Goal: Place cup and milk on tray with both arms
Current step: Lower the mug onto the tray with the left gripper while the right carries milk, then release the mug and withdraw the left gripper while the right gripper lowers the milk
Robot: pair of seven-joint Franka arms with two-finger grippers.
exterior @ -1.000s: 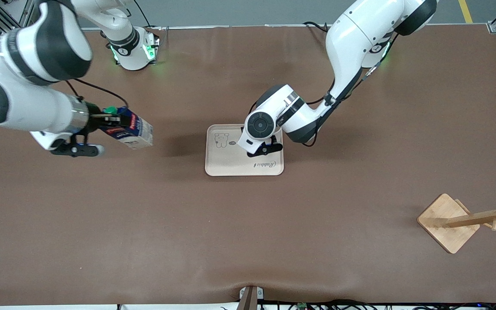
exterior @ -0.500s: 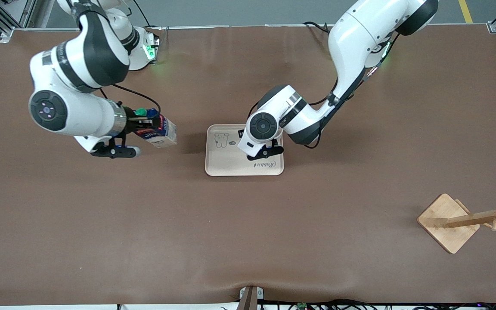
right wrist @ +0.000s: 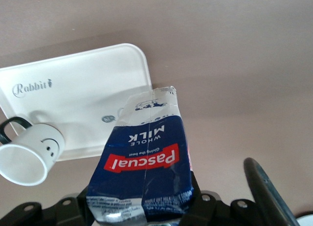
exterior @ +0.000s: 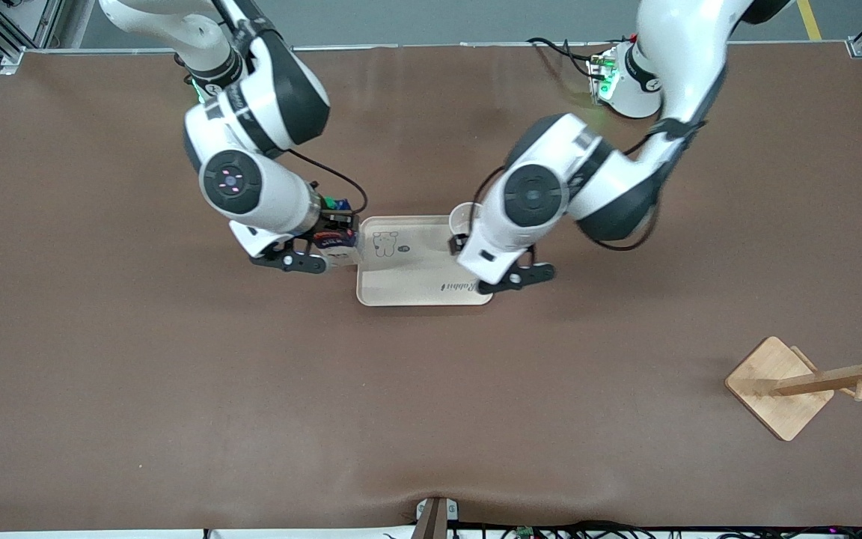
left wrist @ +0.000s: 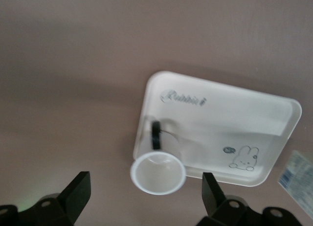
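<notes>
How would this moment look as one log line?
cup: on tray | left hand: open above cup | right hand: holds milk at tray edge

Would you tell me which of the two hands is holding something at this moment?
The right hand, gripping the milk beside the tray; the left hand is open above the cup.

From the front, the left arm's wrist covers most of the cup, leaving a sliver of rim. The right arm hides much of the milk. The right wrist view cuts off the carton's top. The wooden rack runs off the frame's edge.
</notes>
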